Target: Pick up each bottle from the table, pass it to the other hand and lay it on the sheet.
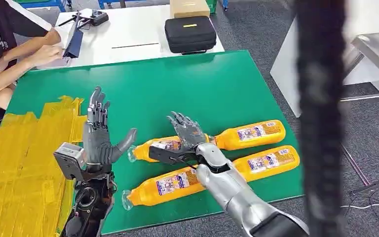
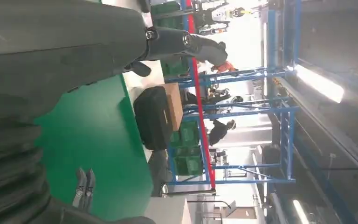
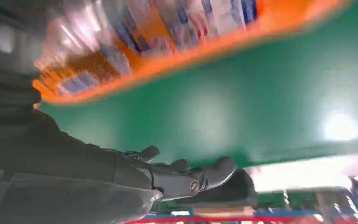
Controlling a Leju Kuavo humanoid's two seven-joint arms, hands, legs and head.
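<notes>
Currently the right hand lies over the middle orange bottle on the green bench, fingers spread above its label, thumb low alongside. Whether the fingers have closed on the bottle, I cannot tell; the right wrist view shows the bottle blurred and close against the palm, with the fingers extended past it, not wrapped around it. Judged: a grasp being set up, not yet made.

Left hand stands upright, empty, palm facing the bottles, fingers apart. It sits between the bottles and the yellow sheet, which suits it to receive a handover and then lay the bottle on the sheet.

Count: four orange bottles, all on the bench, lying on their sides in two slanted rows, near-parallel.
- middle bottle, under the right hand
- far bottle, end-to-end with it
- near-left bottle, partly crossed by the right arm
- near-right bottle

No bottles lie on the sheet; task at its start, by that evidence.

A person's hands work at the white table beyond, beside a black case.
</notes>
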